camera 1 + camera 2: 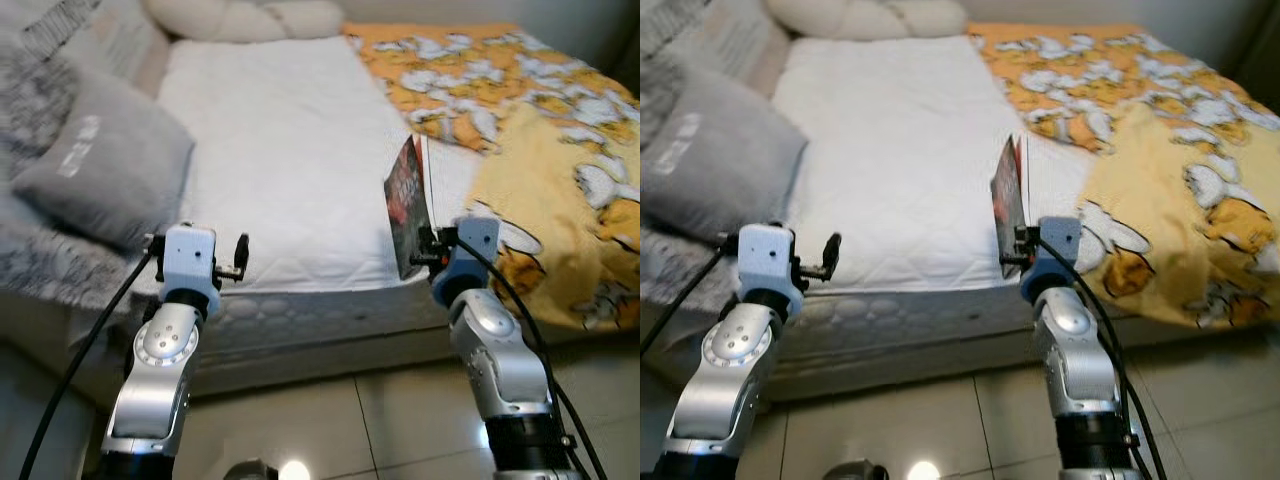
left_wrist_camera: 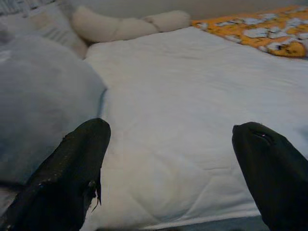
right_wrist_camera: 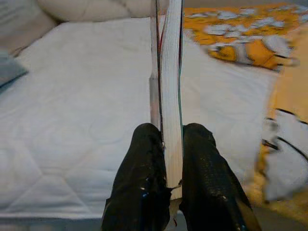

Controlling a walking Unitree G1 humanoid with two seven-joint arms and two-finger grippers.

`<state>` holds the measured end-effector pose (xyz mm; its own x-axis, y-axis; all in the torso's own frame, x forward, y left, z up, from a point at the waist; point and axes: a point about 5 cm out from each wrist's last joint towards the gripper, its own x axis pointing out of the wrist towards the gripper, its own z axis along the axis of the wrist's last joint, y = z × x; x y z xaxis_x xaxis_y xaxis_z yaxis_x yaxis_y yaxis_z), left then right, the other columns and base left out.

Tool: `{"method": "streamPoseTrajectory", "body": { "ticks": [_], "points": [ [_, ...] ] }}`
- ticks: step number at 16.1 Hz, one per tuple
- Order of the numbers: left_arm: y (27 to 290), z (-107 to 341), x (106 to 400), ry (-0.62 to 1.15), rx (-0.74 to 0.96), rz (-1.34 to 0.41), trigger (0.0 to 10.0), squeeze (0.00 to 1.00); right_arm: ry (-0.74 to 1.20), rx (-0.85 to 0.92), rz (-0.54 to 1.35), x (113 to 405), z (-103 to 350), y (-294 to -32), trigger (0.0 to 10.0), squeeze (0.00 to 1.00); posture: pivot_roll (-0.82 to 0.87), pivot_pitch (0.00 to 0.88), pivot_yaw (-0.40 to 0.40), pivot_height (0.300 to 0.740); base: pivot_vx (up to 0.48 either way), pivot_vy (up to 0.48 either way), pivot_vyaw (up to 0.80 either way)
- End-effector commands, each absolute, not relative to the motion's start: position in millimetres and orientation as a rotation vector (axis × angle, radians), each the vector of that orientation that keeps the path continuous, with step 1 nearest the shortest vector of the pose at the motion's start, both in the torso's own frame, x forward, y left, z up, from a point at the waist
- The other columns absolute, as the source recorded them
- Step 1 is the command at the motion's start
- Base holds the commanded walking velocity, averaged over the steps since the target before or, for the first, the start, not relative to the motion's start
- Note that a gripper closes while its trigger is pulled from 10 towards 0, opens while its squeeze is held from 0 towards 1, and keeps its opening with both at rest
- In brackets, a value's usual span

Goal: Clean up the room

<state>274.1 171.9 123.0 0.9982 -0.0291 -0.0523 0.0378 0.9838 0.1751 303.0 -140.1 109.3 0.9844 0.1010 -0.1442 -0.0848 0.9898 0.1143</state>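
My right gripper (image 1: 424, 250) is shut on a book (image 1: 406, 205) with a dark red cover, held upright on its edge above the near edge of the bed (image 1: 290, 150). In the right wrist view the book's white page block (image 3: 171, 86) stands clamped between the two black fingers (image 3: 144, 183). My left gripper (image 2: 178, 168) is open with nothing between its fingers (image 2: 72, 168), and it hovers over the bed's near left edge beside the grey pillow (image 1: 100, 160).
A yellow and orange blanket (image 1: 560, 150) with white cartoon shapes covers the bed's right side and hangs over its edge. A cream braided cushion (image 1: 245, 18) lies at the head. Grey bedding (image 1: 30, 90) is piled at left. Tiled floor (image 1: 330, 430) lies below.
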Motion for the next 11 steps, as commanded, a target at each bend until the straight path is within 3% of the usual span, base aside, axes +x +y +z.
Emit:
{"method": "streamPoseTrajectory", "body": {
  "ticks": [1, 2, 7, 10, 11],
  "points": [
    [174.6, 123.2, 275.2, 0.053, 0.175, -0.024, 10.0, 0.40, 0.063, 0.110, 0.149, 309.4, 128.0, -129.3, 10.0, 0.00, 0.05, 0.000, -0.015, 0.740, 0.352, 0.000, 0.80],
    [174.5, 123.2, 275.0, 0.053, 0.175, -0.024, 10.0, 0.40, 0.063, 0.118, 0.153, 310.1, 128.0, -128.5, 10.0, 0.00, 0.05, 0.000, -0.014, 0.740, 0.356, 0.000, 0.80],
    [179.2, 121.5, 271.1, 0.064, 0.183, -0.025, 10.0, 0.40, 0.065, 0.124, 0.222, 311.1, 127.6, -118.8, 10.0, 0.00, 0.06, 0.000, -0.012, 0.740, 0.353, 0.000, 0.00],
    [180.1, 121.2, 270.0, 0.068, 0.185, -0.026, 10.0, 0.40, 0.066, 0.120, 0.225, 311.1, 127.3, -116.5, 10.0, 0.00, 0.06, 0.000, -0.012, 0.740, 0.356, 0.000, 0.80],
    [180.0, 121.2, 269.9, 0.068, 0.185, -0.027, 10.0, 0.40, 0.069, 0.135, 0.222, 311.0, 126.5, -116.7, 10.0, 0.00, 0.06, 0.000, -0.013, 0.740, 0.352, 0.000, 0.00]
  ]
}}
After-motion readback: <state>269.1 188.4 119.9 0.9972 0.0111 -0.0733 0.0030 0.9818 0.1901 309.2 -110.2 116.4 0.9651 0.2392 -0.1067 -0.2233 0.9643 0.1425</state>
